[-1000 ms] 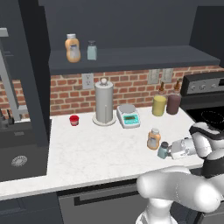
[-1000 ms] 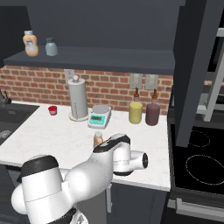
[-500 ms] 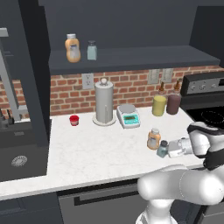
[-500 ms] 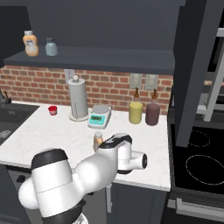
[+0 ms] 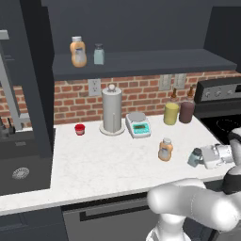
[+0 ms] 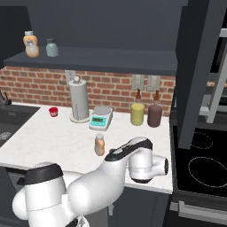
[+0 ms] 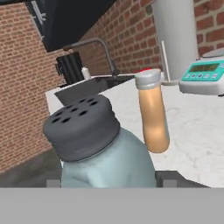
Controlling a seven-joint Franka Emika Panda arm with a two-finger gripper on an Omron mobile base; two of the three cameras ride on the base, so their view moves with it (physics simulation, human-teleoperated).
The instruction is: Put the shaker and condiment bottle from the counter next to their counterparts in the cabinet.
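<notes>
My gripper (image 5: 201, 157) is shut on the shaker (image 5: 194, 156), a pale teal one with a dark cap, held tilted just above the counter (image 5: 94, 162) near its right front edge. In the hand view the shaker (image 7: 98, 146) sits between my gripper (image 7: 109, 181) fingertips. The orange condiment bottle (image 5: 165, 149) (image 6: 100, 144) (image 7: 153, 113) stands upright just left of the shaker. Their counterparts, an orange bottle (image 5: 78, 52) (image 6: 30, 44) and a teal shaker (image 5: 99, 54) (image 6: 52, 47), stand on the cabinet shelf (image 5: 150, 62) at its left end.
A silver cylinder with a knob (image 5: 112, 110), a kitchen scale (image 5: 138, 124) and a small red cup (image 5: 80, 129) stand at the back. A yellow-green bottle (image 5: 171, 112) and a maroon bottle (image 5: 186, 110) are back right, beside the stove (image 5: 221, 117). A sink (image 5: 21, 164) lies left.
The gripper has carried the shaker to the right and slightly up, away from the orange bottle. The orange bottle has stayed in place.
</notes>
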